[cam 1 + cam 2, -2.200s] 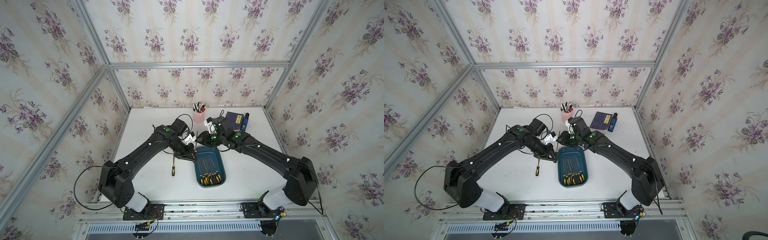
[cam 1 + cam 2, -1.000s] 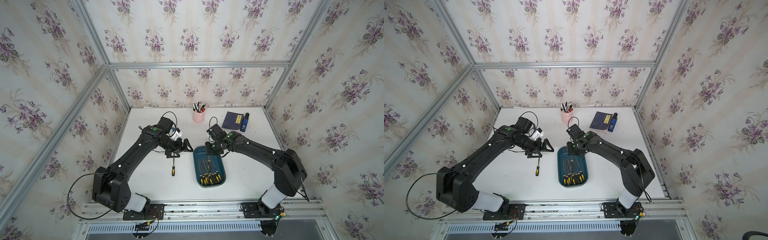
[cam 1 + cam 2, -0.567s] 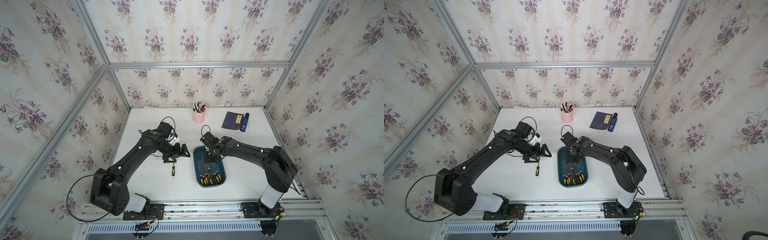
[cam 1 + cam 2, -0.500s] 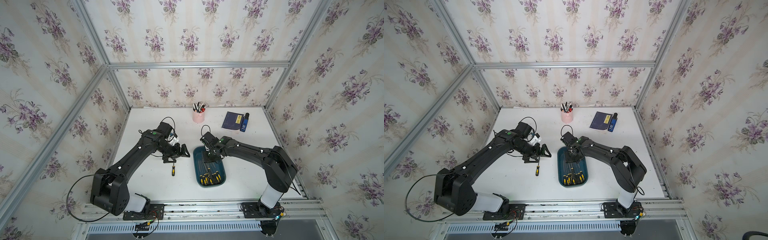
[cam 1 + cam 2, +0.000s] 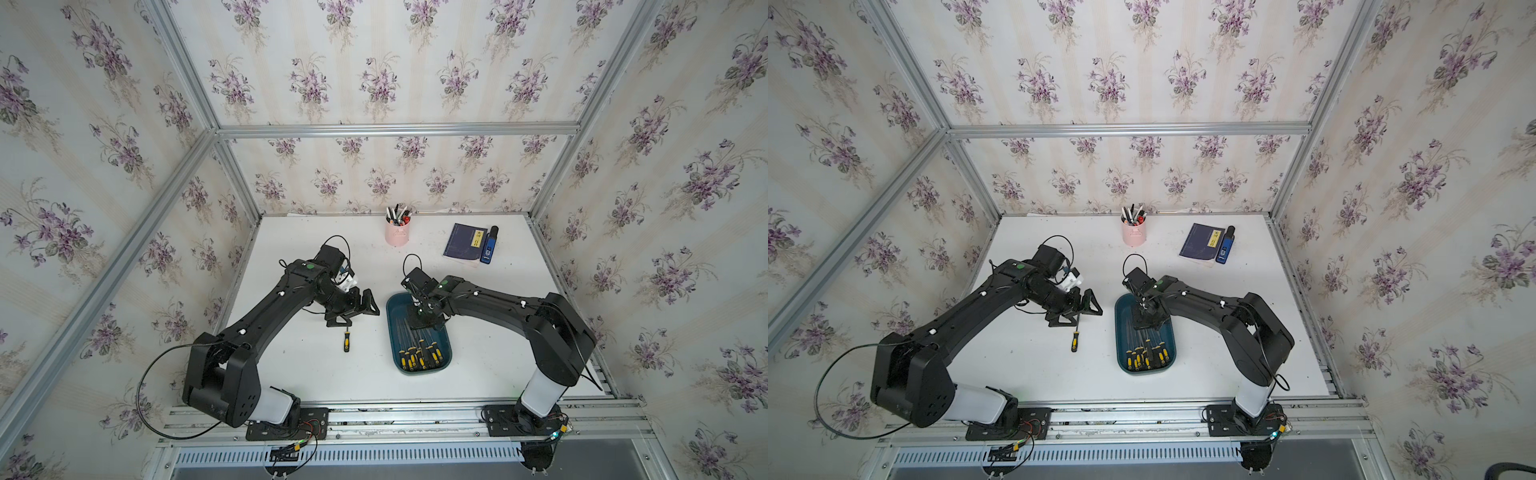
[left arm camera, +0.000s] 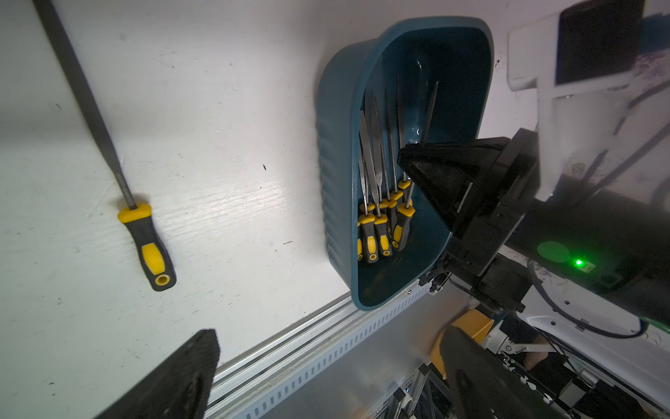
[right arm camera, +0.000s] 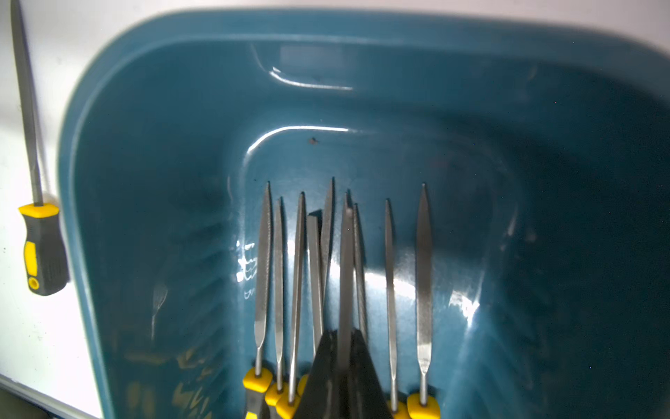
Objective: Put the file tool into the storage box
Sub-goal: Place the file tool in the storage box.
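Note:
The storage box (image 5: 419, 371) (image 5: 1144, 371) is a dark teal tray in the middle of the table, with several yellow-handled files lying in it. My right gripper (image 5: 424, 322) (image 5: 1147, 322) (image 7: 344, 337) reaches down into the far half of the box (image 7: 145, 145). It is shut on the grey blade of a file tool (image 7: 346, 272), which points along the others. Another file tool (image 5: 345, 343) (image 5: 1074, 343) (image 6: 145, 235) lies on the table left of the box (image 6: 333, 181). My left gripper (image 5: 353, 309) (image 5: 1075, 311) (image 6: 326, 373) hangs wide open over its blade end, holding nothing.
A pink pen cup (image 5: 397, 235) stands at the back middle of the table. A dark blue booklet (image 5: 463, 245) and a blue bottle-like item (image 5: 488, 245) lie at the back right. The aluminium frame rail (image 5: 374, 409) runs along the table's front edge.
My left gripper has drawn back from the box to above the loose file, and has opened wide. My right gripper has come forward and down into the box. Little has changed in the last half second.

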You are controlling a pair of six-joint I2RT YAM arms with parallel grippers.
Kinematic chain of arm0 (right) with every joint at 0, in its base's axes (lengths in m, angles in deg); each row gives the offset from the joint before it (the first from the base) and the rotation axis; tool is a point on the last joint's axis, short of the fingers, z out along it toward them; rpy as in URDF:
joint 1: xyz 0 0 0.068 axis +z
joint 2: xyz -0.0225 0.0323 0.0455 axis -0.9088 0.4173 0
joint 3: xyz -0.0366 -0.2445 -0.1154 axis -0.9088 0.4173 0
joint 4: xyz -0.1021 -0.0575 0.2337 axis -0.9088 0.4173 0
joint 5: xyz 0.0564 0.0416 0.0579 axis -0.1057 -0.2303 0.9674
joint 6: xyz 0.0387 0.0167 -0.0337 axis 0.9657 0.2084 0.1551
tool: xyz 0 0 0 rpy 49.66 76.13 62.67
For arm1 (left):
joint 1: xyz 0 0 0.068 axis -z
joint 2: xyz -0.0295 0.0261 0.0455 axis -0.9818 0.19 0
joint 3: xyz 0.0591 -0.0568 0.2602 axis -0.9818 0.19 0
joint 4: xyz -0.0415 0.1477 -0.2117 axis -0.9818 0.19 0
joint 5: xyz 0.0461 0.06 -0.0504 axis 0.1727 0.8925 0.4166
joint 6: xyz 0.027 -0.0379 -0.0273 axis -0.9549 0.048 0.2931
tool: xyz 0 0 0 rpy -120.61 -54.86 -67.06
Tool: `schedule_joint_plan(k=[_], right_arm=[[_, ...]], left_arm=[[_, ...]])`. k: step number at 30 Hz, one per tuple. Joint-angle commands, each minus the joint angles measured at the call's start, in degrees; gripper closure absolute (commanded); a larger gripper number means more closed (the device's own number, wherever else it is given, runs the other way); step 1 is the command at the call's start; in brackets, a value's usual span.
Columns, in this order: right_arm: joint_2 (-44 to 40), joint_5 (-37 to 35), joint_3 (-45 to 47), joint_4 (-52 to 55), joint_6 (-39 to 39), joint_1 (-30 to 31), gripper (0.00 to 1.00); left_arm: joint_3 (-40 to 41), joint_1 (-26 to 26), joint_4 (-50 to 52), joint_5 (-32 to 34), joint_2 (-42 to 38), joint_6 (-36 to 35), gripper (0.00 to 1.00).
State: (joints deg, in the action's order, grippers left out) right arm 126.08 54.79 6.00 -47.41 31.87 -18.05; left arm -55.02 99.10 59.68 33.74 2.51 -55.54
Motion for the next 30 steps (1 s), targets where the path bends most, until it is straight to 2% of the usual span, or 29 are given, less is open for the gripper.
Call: schedule_joint_plan(k=[1,19,30], right_arm=[[0.2,-0.5,0.6,0.7,-0.7,0.1,1.0],[1.0,-0.1,3.9,-1.1,-0.4,0.1,1.0],[0.3,-0.1,4.1,-1.4,-0.1,0.2,0.79]], left_arm=[[0.0,-0.1,-0.2,0.6,0.1,-1.0,0.0],[1.9,-0.3,-1.1,1.7,0.7,-1.0,0.0],[4.4,-0.8,-2.0,3.2,0.4,-0.8,0.0]])
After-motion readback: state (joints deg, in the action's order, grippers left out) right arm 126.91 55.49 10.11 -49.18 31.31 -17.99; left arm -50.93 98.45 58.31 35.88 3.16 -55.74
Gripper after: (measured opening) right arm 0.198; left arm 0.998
